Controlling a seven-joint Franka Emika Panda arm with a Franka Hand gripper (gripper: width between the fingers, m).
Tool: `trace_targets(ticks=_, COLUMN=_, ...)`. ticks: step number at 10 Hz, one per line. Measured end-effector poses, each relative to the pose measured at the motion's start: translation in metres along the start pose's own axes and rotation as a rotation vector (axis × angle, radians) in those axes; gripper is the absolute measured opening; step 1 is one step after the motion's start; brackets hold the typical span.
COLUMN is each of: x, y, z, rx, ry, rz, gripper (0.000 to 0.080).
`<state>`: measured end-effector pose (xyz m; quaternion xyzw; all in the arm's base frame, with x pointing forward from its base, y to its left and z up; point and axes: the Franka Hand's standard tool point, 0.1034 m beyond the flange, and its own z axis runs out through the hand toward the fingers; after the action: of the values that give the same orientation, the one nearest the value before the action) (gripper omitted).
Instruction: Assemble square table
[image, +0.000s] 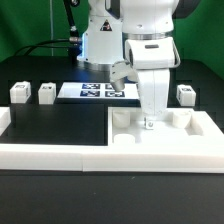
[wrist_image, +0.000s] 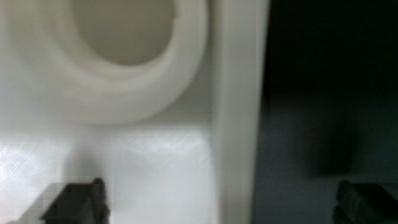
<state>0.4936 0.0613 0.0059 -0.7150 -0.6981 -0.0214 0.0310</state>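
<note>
The white square tabletop (image: 160, 135) lies at the exterior view's right, with its low rim and round corner sockets (image: 120, 118) facing up. My gripper (image: 150, 122) hangs straight down over its far edge, between two sockets. In the wrist view the gripper (wrist_image: 217, 205) is open: the dark fingertips (wrist_image: 71, 202) stand far apart, with the tabletop's rim (wrist_image: 231, 120) and a strip of black table between them. A round socket (wrist_image: 121, 40) shows at the picture's upper left. Three small white legs stand on the table: two (image: 18, 92) (image: 45, 93) at the left and one (image: 185, 94) at the right.
The marker board (image: 95, 91) lies flat behind the tabletop, near the arm's base. A long low white border rail (image: 60, 157) runs along the table's front and turns up at the left edge (image: 5, 120).
</note>
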Motion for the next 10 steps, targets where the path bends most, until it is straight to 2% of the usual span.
trace_targets(ticks=6, x=-0.001, y=0.000, z=0.000, rx=-0.001, ry=0.000, rz=0.005, gripper=0.0649)
trace_targets(ticks=8, x=0.007, y=-0.004, z=-0.017, rx=-0.019, ry=-0.006, rz=0.115, gripper=0.0649)
trace_targets(ticks=10, x=0.025, y=-0.013, z=-0.033, rx=-0.036, ry=-0.012, rz=0.184, gripper=0.0649)
